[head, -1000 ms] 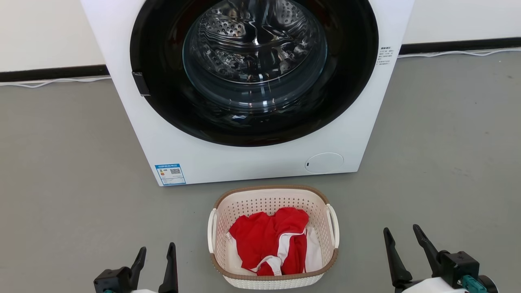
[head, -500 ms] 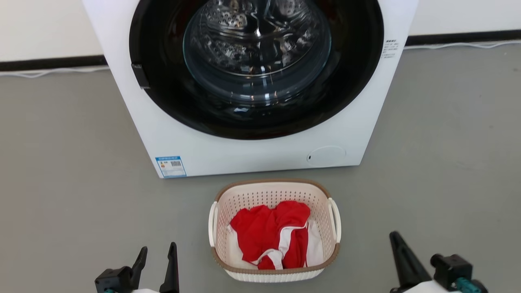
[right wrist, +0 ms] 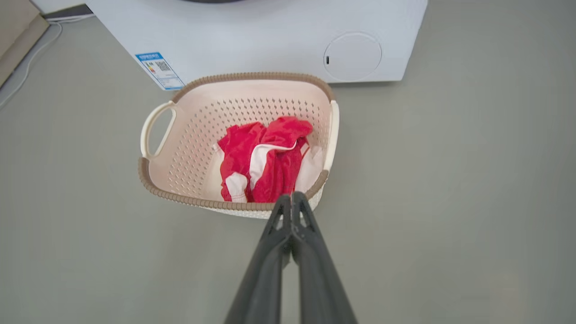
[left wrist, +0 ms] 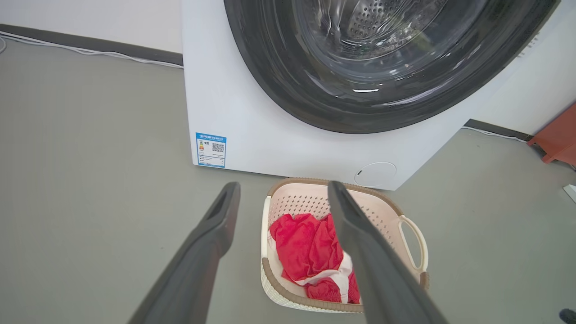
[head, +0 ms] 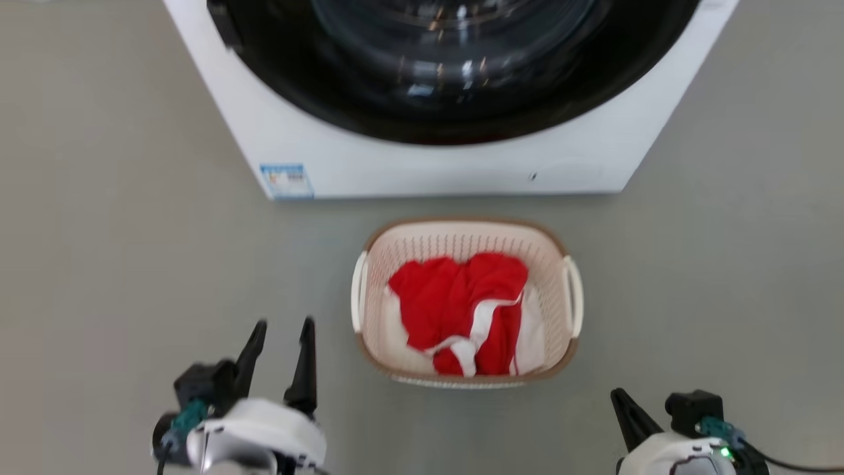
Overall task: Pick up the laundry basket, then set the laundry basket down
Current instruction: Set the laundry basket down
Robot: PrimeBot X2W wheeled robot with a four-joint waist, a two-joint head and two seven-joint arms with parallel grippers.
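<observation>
The laundry basket (head: 461, 225) stands on the grey floor just in front of the washing machine, cream-white and perforated with a brown rim and white loop handles. A crumpled red and white garment (head: 461, 297) lies inside it. My left gripper (head: 283, 326) is open, low and left of the basket, apart from it. In the left wrist view the left gripper's right finger crosses in front of the basket (left wrist: 301, 202). My right gripper (head: 620, 399) sits low and right of the basket. In the right wrist view the right gripper (right wrist: 288, 198) is shut on nothing, tips just short of the basket's near rim (right wrist: 202, 203).
The big white washing machine (head: 428, 165) with its dark round door stands close behind the basket. A white cable (left wrist: 112, 54) runs along the wall's base. A red-brown object (left wrist: 558, 135) stands at the far right. Grey floor lies open on both sides of the basket.
The head camera has tipped down, so the basket and machine sit higher in the picture. My right gripper's fingers have come together. My left gripper shows further up in the view.
</observation>
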